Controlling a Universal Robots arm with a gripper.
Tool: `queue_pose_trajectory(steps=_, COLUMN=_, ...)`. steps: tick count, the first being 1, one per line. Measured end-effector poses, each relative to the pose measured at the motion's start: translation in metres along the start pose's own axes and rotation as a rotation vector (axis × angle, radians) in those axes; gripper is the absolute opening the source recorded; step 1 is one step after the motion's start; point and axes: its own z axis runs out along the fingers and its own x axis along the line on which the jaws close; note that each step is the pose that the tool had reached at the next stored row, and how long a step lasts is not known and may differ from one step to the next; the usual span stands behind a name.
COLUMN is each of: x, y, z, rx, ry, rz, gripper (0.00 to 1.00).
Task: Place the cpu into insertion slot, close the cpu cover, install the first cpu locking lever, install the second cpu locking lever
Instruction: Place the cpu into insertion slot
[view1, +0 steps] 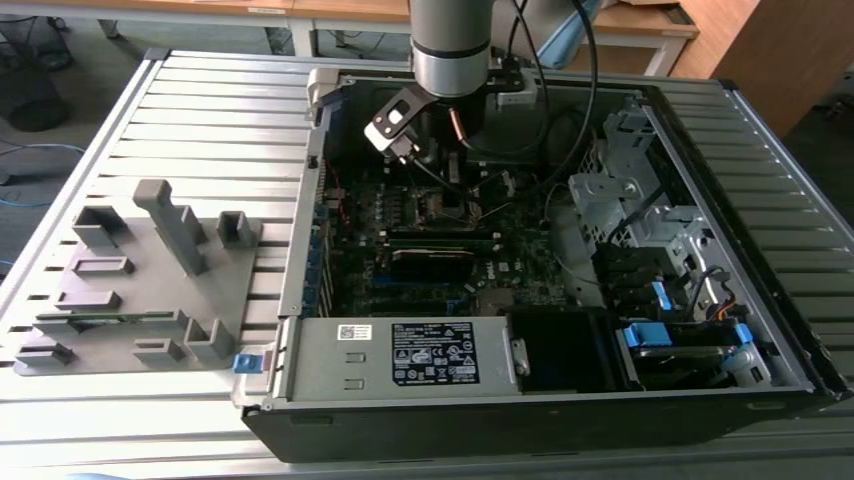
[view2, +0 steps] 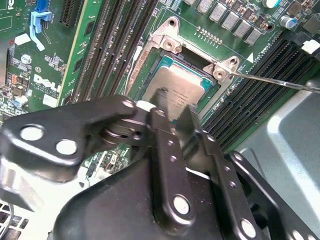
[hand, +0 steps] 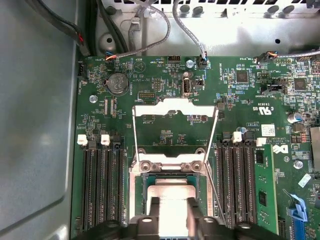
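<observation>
One tool (view2: 174, 101), part-open and empty above seated cpu (view2: 186, 86), first wrist view adds cpu cover (hand: 175, 106) flipped back.

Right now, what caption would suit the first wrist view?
Gripper at the cpu in the insertion slot, cpu cover swung open.

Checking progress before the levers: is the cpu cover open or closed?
Open. The cpu cover is swung back, board visible through its window, and the cpu lies uncovered.
</observation>
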Motion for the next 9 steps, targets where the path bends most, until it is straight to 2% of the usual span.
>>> queue_pose_trajectory(steps=2, x=0.0, y=0.0, z=-0.0001, rx=0.0, ry=0.0, rz=0.0, gripper=0.28)
queue_pose_trajectory(steps=4, x=0.0, y=0.0, z=-0.0003, rx=0.0001, ry=0.0, rz=0.0, gripper=0.28)
queue_pose_trajectory(steps=5, x=0.0, y=0.0001, z=-0.0003, rx=0.0034, ry=-0.0001, rz=0.0, gripper=0.28)
queue_pose_trajectory(steps=8, x=0.0, y=0.0002, z=0.0003, rx=0.0492, ry=-0.0008, rz=-0.001, gripper=0.28)
queue_pose_trajectory(steps=9, x=0.0, y=0.0002, z=0.0003, rx=0.0567, ry=-0.0008, rz=-0.001, gripper=0.28)
